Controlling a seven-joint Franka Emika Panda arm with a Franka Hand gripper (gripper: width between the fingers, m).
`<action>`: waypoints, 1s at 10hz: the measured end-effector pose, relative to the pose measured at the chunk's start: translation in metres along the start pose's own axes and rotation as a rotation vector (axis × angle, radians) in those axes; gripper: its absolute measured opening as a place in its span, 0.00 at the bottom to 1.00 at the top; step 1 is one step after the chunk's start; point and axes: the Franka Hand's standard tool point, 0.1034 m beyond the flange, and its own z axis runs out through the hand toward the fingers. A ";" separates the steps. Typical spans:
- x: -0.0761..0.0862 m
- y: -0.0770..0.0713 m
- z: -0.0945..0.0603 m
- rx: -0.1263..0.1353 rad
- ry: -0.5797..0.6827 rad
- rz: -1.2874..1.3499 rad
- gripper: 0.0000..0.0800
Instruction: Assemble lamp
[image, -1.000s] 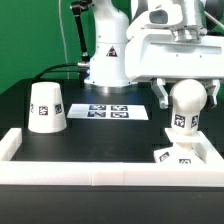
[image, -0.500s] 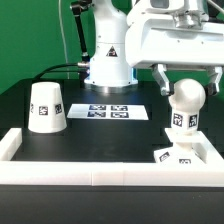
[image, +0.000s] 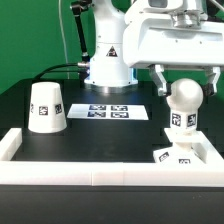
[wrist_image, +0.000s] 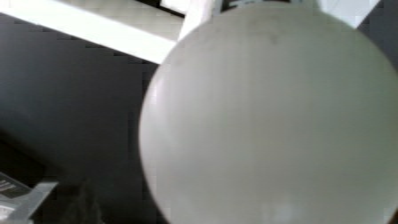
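Rising slightly, my gripper (image: 187, 73) is hovering with jaws released, straddling the upright bulb (image: 184, 104) standing directly below on the base (image: 180, 155).

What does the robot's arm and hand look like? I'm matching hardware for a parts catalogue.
The arm is glossy white with rounded segments, a black triangular warning sticker on its column and black cables trailing behind. The hand is a boxy white block with two short silver-grey fingers.
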 end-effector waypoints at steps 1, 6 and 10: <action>-0.005 -0.005 0.002 0.021 -0.071 -0.002 0.87; -0.015 -0.022 0.001 0.106 -0.415 0.006 0.87; -0.013 -0.013 0.007 0.110 -0.419 -0.007 0.87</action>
